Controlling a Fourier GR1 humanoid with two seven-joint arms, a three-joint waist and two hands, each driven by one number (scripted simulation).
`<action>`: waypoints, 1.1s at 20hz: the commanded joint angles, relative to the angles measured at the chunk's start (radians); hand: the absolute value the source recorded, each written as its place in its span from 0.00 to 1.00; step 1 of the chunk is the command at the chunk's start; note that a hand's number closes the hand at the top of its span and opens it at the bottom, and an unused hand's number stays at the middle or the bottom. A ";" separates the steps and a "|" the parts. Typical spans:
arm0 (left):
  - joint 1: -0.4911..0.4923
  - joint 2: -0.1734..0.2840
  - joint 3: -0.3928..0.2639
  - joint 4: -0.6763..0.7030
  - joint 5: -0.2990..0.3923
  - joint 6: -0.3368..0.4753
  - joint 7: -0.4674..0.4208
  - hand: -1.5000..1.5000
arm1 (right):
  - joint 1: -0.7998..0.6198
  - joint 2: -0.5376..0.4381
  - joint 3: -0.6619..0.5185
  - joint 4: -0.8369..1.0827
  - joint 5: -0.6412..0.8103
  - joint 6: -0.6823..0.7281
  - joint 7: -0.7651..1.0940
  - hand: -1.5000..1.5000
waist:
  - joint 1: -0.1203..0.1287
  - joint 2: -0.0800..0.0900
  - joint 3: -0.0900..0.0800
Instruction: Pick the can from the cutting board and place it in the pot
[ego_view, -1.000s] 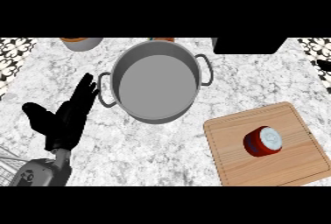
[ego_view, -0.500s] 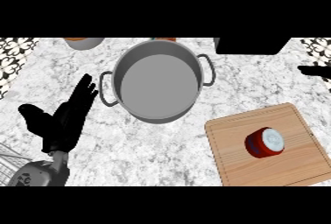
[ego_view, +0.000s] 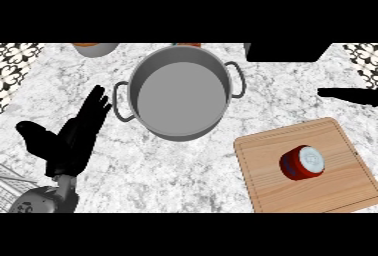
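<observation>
Red can (ego_view: 302, 162) sits untouched on the cutting board (ego_view: 325, 192), right of the empty pot (ego_view: 179, 95). A dark shape, probably the right hand (ego_view: 348, 94), has just entered at the right edge; its fingers are unreadable. Left hand (ego_view: 72, 136) rests open

- We see a matte black left robot hand (ego_view: 70, 137) with slim fingers and a thick thumb.
- Our forearm (ego_view: 46, 200) is grey, with a round joint.
</observation>
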 joint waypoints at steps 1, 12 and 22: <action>0.010 -0.012 0.002 -0.023 -0.027 0.004 0.026 0.50 | -0.006 0.059 0.041 0.001 0.115 0.021 0.018 0.00 | 0.001 0.000 0.001; -0.027 -0.069 0.047 0.033 -0.061 -0.046 0.015 0.50 | 0.112 0.201 -0.039 -0.046 0.283 -0.026 0.019 0.00 | -0.008 0.000 0.001; -0.021 -0.080 0.095 -0.006 -0.083 -0.098 0.050 0.50 | 0.119 0.363 -0.048 -0.083 0.361 0.037 0.146 0.00 | -0.003 0.000 0.001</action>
